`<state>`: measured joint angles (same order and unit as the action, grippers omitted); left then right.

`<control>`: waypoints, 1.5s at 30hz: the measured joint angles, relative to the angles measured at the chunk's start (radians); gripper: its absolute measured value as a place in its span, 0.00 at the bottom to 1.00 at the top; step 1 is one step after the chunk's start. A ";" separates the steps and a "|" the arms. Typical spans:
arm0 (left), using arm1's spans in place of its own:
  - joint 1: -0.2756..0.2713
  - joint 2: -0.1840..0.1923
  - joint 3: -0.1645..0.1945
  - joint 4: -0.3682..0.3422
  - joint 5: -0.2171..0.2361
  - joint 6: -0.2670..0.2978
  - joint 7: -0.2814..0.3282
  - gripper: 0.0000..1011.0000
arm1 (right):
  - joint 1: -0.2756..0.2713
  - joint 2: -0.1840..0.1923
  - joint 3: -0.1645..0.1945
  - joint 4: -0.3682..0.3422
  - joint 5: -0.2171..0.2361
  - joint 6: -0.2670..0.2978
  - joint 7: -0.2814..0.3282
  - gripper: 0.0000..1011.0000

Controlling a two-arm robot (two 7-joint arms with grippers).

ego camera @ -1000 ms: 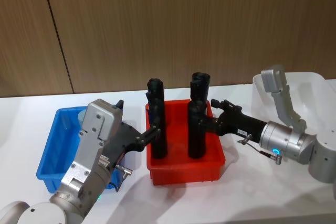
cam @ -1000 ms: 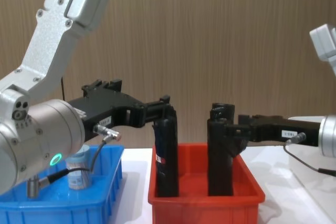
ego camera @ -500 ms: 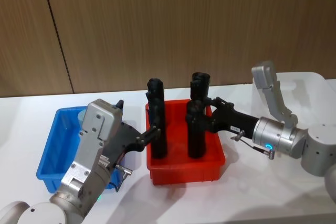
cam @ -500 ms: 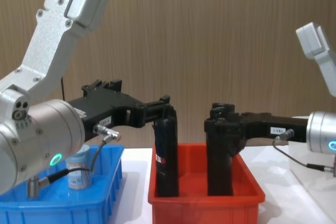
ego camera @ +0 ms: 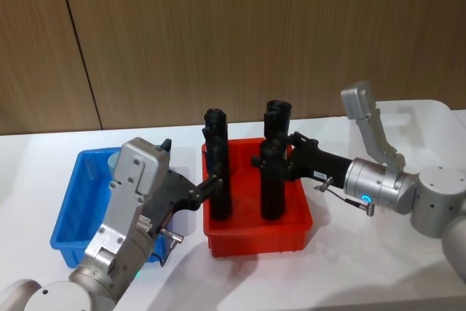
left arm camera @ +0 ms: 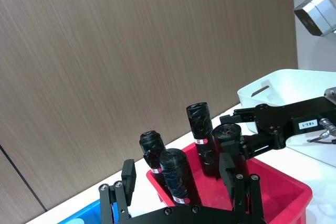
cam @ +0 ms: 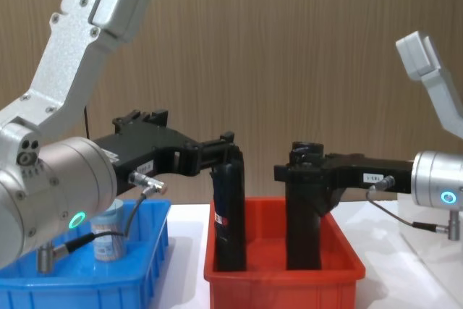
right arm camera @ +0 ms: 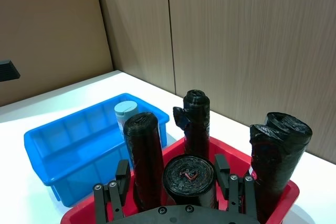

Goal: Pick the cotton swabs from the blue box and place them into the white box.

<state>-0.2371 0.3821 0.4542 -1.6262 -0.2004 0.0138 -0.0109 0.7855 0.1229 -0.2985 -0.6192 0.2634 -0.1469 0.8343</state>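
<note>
On the white table (ego camera: 349,253) a red bin (ego camera: 256,234) sits in the middle with four tall black rolls standing upright in it, the blue box (ego camera: 76,213) just to its left and the white box (ego camera: 429,118) further off at the right. One tub of cotton swabs (cam: 108,233) stands upright inside the blue box, at its far end; its pale lid shows in the right wrist view (right arm camera: 126,109). The right hand (ego camera: 266,159) reaches in from the right over the red bin, its fingers spread to either side of the top of the near right black roll (ego camera: 273,191); in the right wrist view that roll's top sits between the two fingers with a gap on each side. The left hand (ego camera: 216,180) points across from over the blue box toward the near left black roll (ego camera: 220,187), fingers spread, with the roll showing between them in the left wrist view (left arm camera: 176,179); whether they touch it I cannot tell. Neither hand is at the swab tub, and the white box stands apart from both, behind the right arm.
</note>
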 joint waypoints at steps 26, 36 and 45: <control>0.000 0.000 0.000 0.000 0.000 0.000 0.000 0.99 | 0.071 -0.027 -0.019 0.149 -0.015 -0.056 0.006 0.59; 0.000 0.000 0.000 0.000 0.000 0.000 0.000 0.99 | 0.048 -0.015 -0.012 0.082 -0.007 -0.046 -0.002 0.53; 0.000 0.000 0.000 0.000 0.000 0.000 0.000 0.99 | -0.014 0.016 0.008 -0.094 0.014 0.000 -0.032 0.53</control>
<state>-0.2371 0.3821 0.4542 -1.6262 -0.2004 0.0138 -0.0109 0.7715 0.1386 -0.2908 -0.7130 0.2775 -0.1471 0.8026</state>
